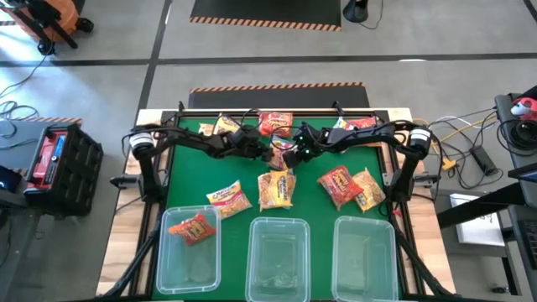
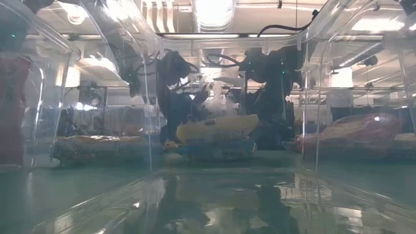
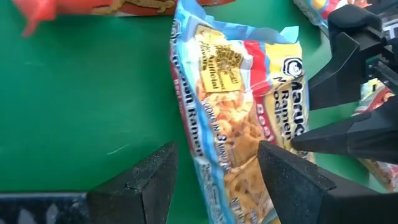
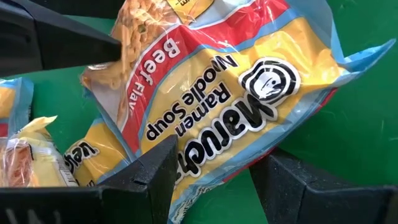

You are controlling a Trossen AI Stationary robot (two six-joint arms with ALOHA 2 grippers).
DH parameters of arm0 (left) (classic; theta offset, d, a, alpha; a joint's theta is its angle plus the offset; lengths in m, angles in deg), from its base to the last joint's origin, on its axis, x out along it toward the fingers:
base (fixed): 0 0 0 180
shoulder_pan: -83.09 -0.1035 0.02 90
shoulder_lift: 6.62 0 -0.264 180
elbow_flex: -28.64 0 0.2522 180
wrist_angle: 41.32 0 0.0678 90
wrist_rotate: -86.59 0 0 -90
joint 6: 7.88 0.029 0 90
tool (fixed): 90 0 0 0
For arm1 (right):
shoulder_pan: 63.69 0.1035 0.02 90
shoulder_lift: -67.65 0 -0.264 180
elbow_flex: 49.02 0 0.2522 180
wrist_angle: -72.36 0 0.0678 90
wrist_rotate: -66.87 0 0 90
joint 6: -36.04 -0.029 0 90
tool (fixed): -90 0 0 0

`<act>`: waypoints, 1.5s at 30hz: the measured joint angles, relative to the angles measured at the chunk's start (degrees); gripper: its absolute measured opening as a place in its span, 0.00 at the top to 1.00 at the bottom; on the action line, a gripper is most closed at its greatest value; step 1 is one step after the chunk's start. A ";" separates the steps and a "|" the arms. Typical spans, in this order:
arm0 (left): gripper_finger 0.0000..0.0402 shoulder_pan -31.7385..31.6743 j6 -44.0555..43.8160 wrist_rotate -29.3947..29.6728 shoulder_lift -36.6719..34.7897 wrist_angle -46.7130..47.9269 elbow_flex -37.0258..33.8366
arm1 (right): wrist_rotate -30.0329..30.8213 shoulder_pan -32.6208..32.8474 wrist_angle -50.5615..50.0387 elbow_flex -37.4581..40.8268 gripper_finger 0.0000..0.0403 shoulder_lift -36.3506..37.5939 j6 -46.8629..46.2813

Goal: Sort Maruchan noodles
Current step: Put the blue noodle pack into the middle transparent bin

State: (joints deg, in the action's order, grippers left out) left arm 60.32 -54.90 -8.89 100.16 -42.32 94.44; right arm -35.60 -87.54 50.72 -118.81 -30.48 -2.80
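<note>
A yellow and red Maruchan beef packet (image 1: 282,158) sits mid-table between both grippers and looks raised in the low view (image 2: 218,127). My left gripper (image 3: 217,180) comes from the left and is part open around one end of it. My right gripper (image 4: 214,186) comes from the right and is open, its fingers on either side of the packet's logo end (image 4: 267,81). More packets lie flat on the green mat near (image 1: 228,200) (image 1: 277,190) (image 1: 337,183) (image 1: 367,190) and far (image 1: 275,123). One red packet (image 1: 193,226) lies in the left tub. My left gripper has the packet's narrowed, crumpled end (image 3: 233,168) between its two fingers, which come roughly level from the table's left. The wrapper is twisted, with its printed face turned up. The rest of the packet reaches away toward the right gripper. I cannot tell whether my right gripper touches it.
Three clear plastic tubs stand in a row along the near edge: left (image 1: 191,252), middle (image 1: 278,256), right (image 1: 366,252). More packets lie by the far edge (image 1: 225,126) (image 1: 352,124). Bare green mat (image 1: 189,168) shows left of centre.
</note>
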 joint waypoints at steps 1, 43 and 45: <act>0.48 0.00 0.00 -0.04 0.23 0.00 0.24 | 0.00 -0.02 0.02 0.00 0.56 -0.01 0.12; 0.66 0.13 -4.54 -11.87 4.42 -5.77 1.30 | -0.06 -0.68 -7.03 0.02 0.56 5.06 6.73; 0.68 0.13 -4.55 -11.90 4.39 -5.84 1.30 | 0.00 -0.79 -7.26 0.02 0.56 6.97 6.73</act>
State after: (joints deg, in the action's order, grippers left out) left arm 60.45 -59.45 -20.79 104.55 -48.16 95.74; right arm -35.60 -88.33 43.46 -118.79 -23.51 3.93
